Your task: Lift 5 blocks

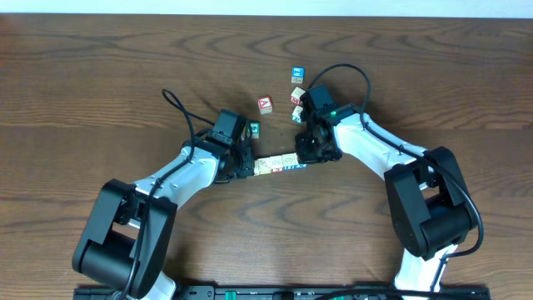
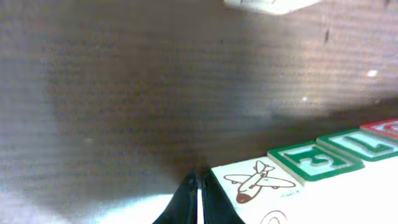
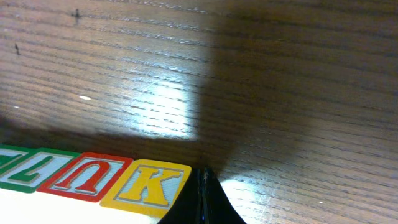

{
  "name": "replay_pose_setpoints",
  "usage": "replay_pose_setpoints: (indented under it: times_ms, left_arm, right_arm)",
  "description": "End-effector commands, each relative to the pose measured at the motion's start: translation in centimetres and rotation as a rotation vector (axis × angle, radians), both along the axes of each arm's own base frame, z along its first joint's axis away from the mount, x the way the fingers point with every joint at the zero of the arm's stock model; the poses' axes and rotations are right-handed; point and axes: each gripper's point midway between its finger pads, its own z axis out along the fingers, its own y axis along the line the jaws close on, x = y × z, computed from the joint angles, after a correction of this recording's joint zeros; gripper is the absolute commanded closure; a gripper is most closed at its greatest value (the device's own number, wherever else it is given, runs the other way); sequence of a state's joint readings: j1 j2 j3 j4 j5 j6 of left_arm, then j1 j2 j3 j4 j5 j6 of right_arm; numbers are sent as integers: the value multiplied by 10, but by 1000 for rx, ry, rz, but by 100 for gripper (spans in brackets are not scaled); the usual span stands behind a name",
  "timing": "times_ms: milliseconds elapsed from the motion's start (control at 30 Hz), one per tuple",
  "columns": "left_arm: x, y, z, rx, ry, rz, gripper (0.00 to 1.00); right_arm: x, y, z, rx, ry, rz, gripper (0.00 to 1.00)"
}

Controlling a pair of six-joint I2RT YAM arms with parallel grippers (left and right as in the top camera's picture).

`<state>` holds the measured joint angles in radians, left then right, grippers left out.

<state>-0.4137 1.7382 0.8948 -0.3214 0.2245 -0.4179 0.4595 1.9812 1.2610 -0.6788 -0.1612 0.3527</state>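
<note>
A short row of pale cream blocks (image 1: 277, 165) lies end to end between my two grippers. My left gripper (image 1: 248, 164) is shut, with nothing between its fingers, and its tip presses the row's left end. In the left wrist view the gripper (image 2: 198, 186) touches the aeroplane-picture block (image 2: 255, 180), and green-edged blocks (image 2: 314, 162) follow it. My right gripper (image 1: 308, 155) is shut too and presses the row's other end. In the right wrist view the gripper (image 3: 204, 182) rests against the yellow K block (image 3: 146, 183), beside a red U block (image 3: 87, 174). I cannot tell whether the row is off the table.
Loose cubes lie behind the grippers: a red-faced cube (image 1: 265, 104), a blue-faced cube (image 1: 296, 75), a green-faced cube (image 1: 254, 127) by the left wrist, and two more (image 1: 296, 97) next to the right wrist. Black cables arch over both arms.
</note>
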Motion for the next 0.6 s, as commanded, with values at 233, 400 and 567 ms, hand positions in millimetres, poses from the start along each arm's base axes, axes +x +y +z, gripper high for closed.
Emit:
replay_pose_setpoints:
  times_ms: [233, 400, 567]
  left_arm:
    - [-1, -48, 24, -145, 3, -125, 93]
    - [-1, -48, 24, -145, 3, -124, 93]
    - [-1, -48, 24, -145, 3, -124, 93]
  right_arm:
    - [-24, 56, 32, 204, 18, 122, 99]
    - [-25, 55, 32, 201, 25, 121, 99]
    - [-25, 55, 32, 201, 25, 121, 99]
